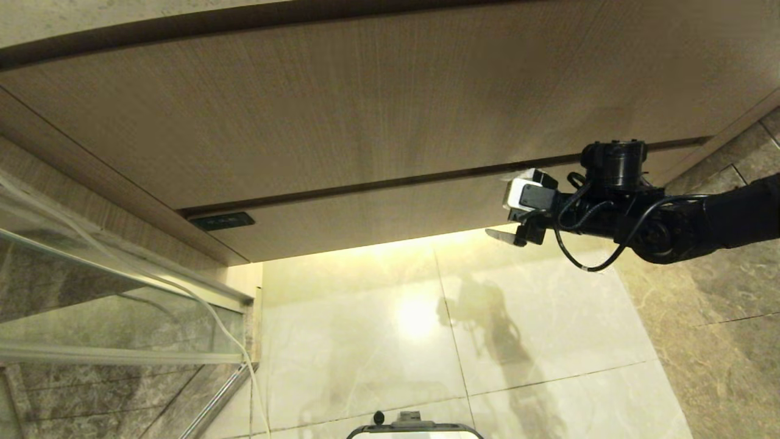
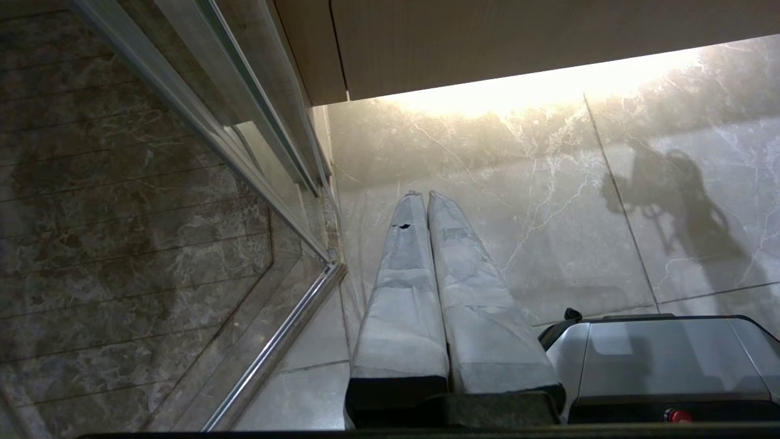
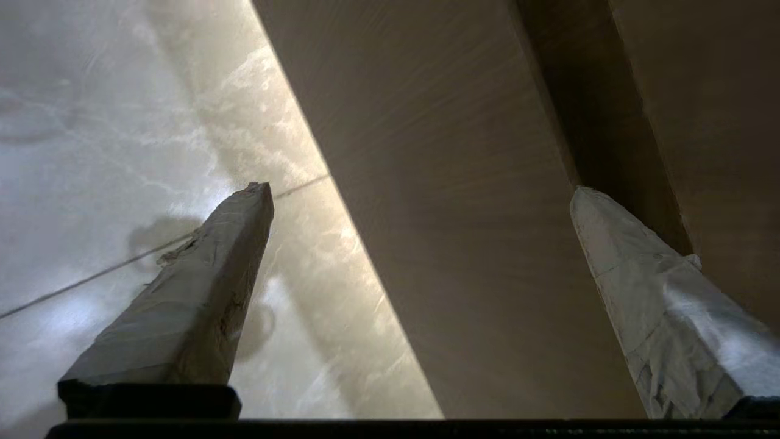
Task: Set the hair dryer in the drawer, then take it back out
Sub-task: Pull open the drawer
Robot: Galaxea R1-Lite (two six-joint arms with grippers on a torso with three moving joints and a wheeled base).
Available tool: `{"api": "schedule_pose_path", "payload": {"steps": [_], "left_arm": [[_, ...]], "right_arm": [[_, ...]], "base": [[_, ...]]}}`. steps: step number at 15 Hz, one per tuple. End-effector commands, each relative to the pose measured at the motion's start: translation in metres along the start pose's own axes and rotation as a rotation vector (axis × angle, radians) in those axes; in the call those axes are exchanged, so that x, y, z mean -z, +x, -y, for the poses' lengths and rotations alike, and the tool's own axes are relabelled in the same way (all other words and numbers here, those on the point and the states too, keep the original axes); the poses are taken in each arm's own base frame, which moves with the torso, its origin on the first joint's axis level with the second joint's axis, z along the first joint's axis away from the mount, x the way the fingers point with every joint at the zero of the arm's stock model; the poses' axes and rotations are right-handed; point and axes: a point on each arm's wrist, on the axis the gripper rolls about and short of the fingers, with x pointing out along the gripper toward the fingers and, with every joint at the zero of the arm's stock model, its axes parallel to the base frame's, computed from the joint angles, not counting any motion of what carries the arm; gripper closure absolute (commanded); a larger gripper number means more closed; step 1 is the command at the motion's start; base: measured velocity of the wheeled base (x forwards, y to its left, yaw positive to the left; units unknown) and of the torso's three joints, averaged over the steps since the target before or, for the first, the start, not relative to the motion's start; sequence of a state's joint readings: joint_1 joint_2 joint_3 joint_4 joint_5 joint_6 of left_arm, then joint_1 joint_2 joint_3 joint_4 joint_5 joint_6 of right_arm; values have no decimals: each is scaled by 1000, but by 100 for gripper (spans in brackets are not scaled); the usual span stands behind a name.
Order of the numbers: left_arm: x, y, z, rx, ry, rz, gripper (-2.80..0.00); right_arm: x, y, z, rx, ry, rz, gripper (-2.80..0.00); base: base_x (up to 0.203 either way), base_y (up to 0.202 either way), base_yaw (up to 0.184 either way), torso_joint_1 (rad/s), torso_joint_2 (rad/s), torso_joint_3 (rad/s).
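Looking down: robot base [image 1: 414, 427] at near edge, glossy pale marble floor [image 1: 365, 341] beyond, glass partition [image 1: 91, 274] on the left. Left gripper [image 2: 425, 196] hangs over floor, fingers pressed together, empty. Right gripper [image 1: 509, 230] reaches in front of the drawer [image 1: 378, 213], fingers spread wide, empty. Drawer closed, dark label [image 1: 222, 221] at left end; taller wood front [image 1: 365, 103] above it. Hair dryer not visible.

drawer [image 1: 390, 210]: light-brown wood-grain | label [image 1: 222, 221]: dark | floor [image 1: 548, 341]: cream marble
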State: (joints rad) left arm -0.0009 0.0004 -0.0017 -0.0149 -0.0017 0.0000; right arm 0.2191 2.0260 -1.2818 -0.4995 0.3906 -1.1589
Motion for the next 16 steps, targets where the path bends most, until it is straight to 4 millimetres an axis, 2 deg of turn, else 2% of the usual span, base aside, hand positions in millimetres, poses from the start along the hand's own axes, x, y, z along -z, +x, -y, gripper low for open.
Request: {"api": "schedule_pose_path", "payload": {"steps": [1,5,12,16], "left_arm": [[0,0,0,-1,0,-1,0],[0,0,0,0,0,-1,0],[0,0,0,1,0,-1,0],[0,0,0,-1,0,-1,0]], "right_arm": [[9,15,-5,3,-13,20,-280],[10,17,2,41,-35,54,-280],[19,33,9,107,-61,73,-280],[32,38,2,87,-48,46,-280]], "base": [[0,0,0,0,0,0],[0,0,0,0,0,0],[0,0,0,0,0,0],[0,0,0,0,0,0]]}}
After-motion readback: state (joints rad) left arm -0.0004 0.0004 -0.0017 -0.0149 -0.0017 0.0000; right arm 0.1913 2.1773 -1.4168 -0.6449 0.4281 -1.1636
